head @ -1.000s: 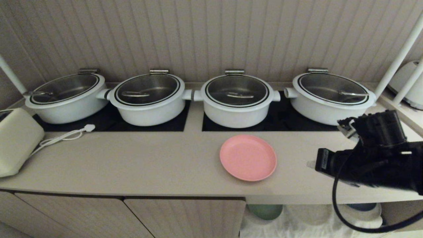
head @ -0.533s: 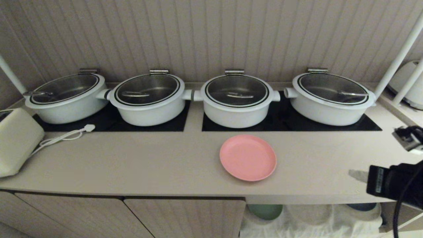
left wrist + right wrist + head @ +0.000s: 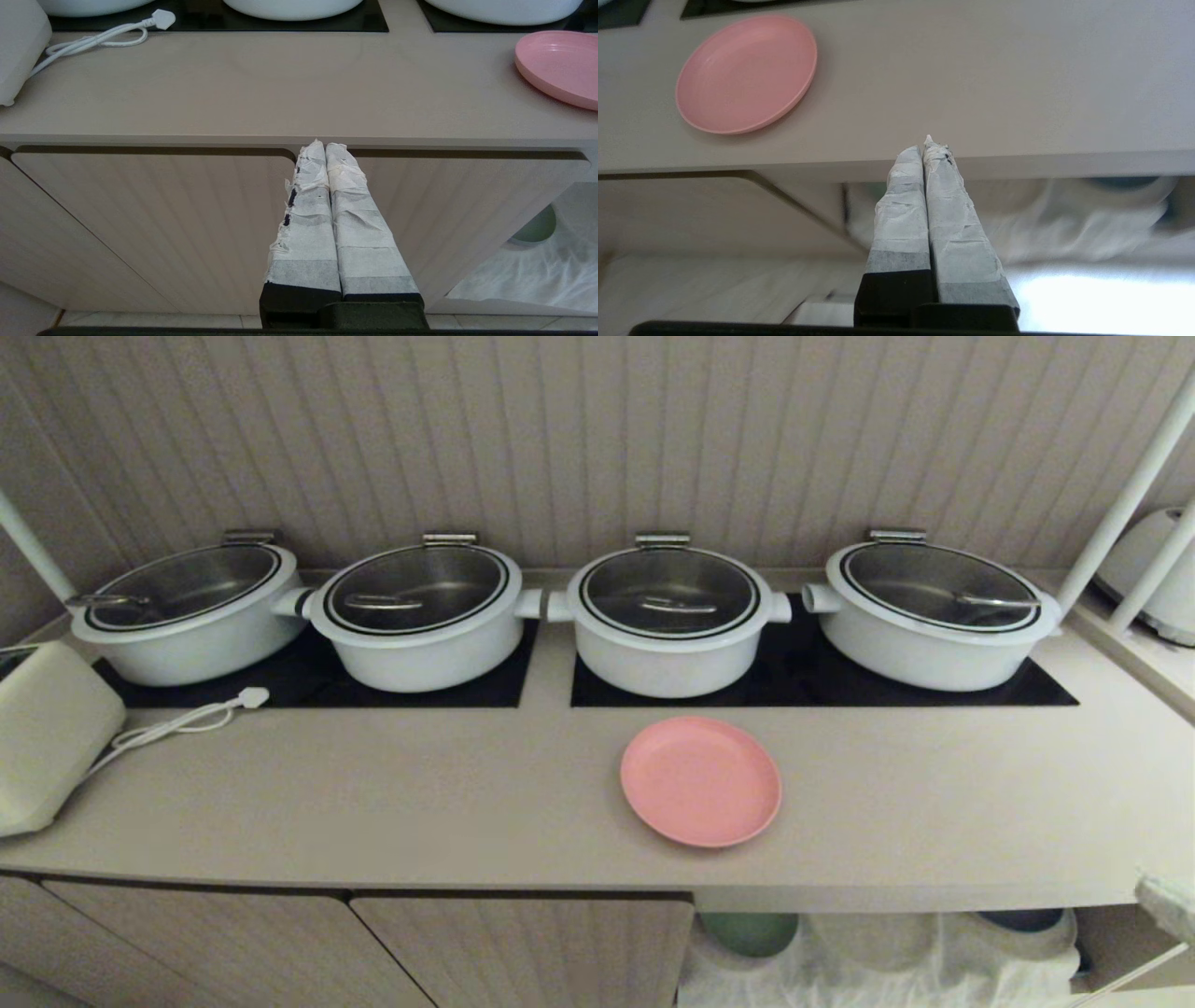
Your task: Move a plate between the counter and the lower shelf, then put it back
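Note:
The salmon-pink plate lies flat on the beige counter, just in front of the third white pot. Nothing touches it. My right gripper is shut and empty, in front of the counter's front edge, right of the plate. Only its taped tip shows at the head view's right edge. My left gripper is shut and empty, parked before the cabinet doors, left of the plate. The lower shelf with its off-white cloth opens under the counter at the right.
Several white lidded pots stand on black hob panels behind the plate. A white appliance with a cord sits at the counter's left end. A green plate and a dark blue plate rest in the shelf.
My right arm has drawn back from above the counter, moving right and slightly up until almost out of the head view. The plate has stayed where it was.

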